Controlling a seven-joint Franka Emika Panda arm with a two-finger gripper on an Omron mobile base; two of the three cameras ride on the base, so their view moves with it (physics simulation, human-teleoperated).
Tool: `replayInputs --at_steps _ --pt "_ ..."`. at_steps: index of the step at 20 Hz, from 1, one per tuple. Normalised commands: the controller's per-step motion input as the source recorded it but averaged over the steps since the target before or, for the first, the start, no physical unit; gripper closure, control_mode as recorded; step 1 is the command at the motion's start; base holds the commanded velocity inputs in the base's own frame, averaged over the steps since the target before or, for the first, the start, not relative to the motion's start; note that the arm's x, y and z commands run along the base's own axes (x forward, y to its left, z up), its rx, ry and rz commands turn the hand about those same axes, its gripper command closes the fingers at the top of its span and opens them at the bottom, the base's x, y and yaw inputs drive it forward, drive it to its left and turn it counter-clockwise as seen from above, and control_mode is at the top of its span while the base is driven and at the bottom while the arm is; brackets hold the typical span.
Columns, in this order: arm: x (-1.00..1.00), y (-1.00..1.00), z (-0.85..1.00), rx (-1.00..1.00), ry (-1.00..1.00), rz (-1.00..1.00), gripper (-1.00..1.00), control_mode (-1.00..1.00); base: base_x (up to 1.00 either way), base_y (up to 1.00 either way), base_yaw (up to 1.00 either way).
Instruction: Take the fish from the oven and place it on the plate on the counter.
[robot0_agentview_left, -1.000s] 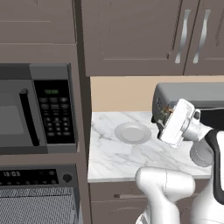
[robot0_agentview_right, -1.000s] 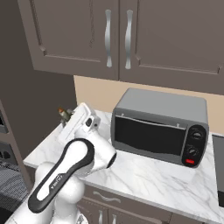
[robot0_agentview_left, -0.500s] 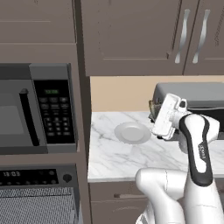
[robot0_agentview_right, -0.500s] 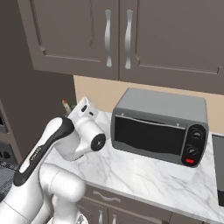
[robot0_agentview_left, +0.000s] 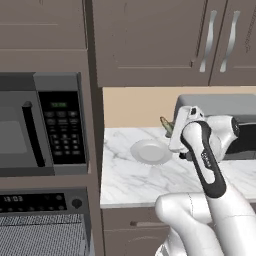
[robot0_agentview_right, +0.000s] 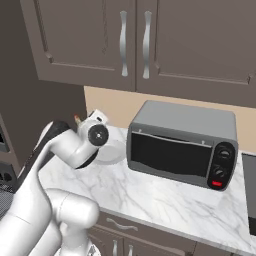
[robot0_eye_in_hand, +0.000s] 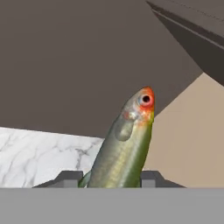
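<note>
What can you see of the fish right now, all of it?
The fish is slender, olive-green with a yellowish belly, an orange-red snout, a round dark eye and a grey gill patch. It is clamped between the fingers, head pointing away from the hand. In the left base view its head pokes out beside the hand, in the air just past the plate.
</note>
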Motion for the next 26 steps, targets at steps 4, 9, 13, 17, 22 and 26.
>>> replayInputs --at_steps 4,9,13,17,22,26 --pt "0.0 0.0 -0.45 -0.3 0.25 0.0 1.0 -1.0 0.0 0.0 0.0" --pt "0.02 0.01 -0.52 -0.32 0.25 -0.02 1.0 -1.0 0.0 0.0 0.0" --pt "0.14 0.02 -0.55 -0.26 0.23 -0.05 1.0 -1.0 0.0 0.0 0.0" --pt "0.38 0.0 -0.45 -0.16 0.22 -0.03 1.0 -1.0 0.0 0.0 0.0" --pt "0.49 0.0 -0.43 -0.13 0.23 -0.01 1.0 -1.0 0.0 0.0 0.0" --pt "0.42 0.0 -0.31 -0.09 0.18 0.0 1.0 -1.0 0.0 0.0 0.0"
